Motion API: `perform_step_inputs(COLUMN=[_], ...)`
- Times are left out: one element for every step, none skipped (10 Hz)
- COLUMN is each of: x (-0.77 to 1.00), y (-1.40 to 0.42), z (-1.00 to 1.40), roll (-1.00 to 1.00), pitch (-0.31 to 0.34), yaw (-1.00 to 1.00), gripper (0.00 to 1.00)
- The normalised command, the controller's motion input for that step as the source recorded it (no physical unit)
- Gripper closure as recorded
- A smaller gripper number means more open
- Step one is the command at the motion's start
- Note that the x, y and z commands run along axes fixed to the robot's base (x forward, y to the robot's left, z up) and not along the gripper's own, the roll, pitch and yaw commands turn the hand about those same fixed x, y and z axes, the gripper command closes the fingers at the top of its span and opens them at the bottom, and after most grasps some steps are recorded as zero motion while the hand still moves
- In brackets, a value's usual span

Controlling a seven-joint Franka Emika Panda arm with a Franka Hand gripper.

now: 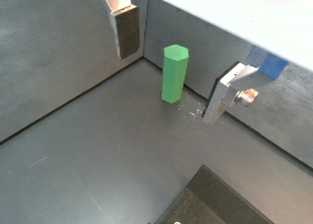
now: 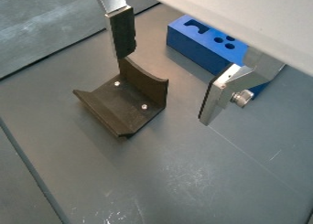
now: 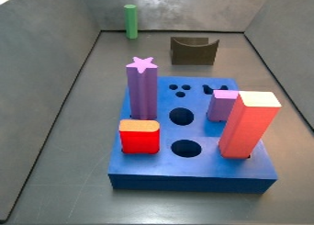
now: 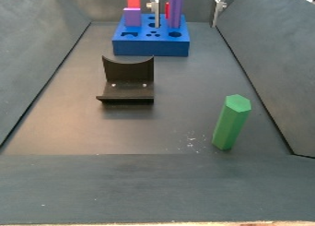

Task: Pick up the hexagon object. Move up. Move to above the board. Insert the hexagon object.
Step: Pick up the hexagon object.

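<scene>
Hexagon object: the green hexagonal rod (image 4: 230, 122) stands upright on the dark floor (image 4: 74, 91) in the near right of a side view, free of any grip; in a wrist view (image 1: 175, 74) it rises between the two fingers, touching neither.
Fixture: the dark bracket (image 4: 127, 81) sits mid-frame left in that side view, between rod and board, apart from both; also seen in a wrist view (image 2: 123, 102).
Board: the blue block (image 4: 151, 39) lies at the top centre, far end of the floor; another side view shows its holes (image 3: 190, 132), carrying a purple star-topped column (image 3: 141, 88), a red block (image 3: 139, 136), a lilac block (image 3: 222, 106) and a tall red pillar (image 3: 249, 125).
End effector: the end effector (image 1: 178, 67) hangs above the floor, fingers (image 1: 126, 32) spread wide, gripping nothing.
</scene>
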Motion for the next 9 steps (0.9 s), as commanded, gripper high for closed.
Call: perform_step_inputs(x=[-0.02, -0.56, -0.66, -0.66, -0.73, -0.74, -0.47, -0.03, 0.00], y=[0.07, 0.45, 0.79, 0.88, 0.82, 0.83, 0.79, 0.61, 0.36], z=[0.00, -0.02, -0.16, -0.15, -0.18, -0.21, -0.30, -0.34, -0.33], roll=[0.00, 0.02, 0.00, 0.01, 0.03, 0.02, 0.00, -0.01, -0.03], pitch=[0.000, -0.041, -0.084, -0.011, -0.016, -0.024, -0.023, 0.003, 0.010], yaw=[0.00, 0.18, 0.06, 0.00, 0.00, 0.00, 0.00, -0.35, -0.60], gripper=[0.00, 0.00, 0.00, 0.00, 0.00, 0.00, 0.00, 0.00, 0.00])
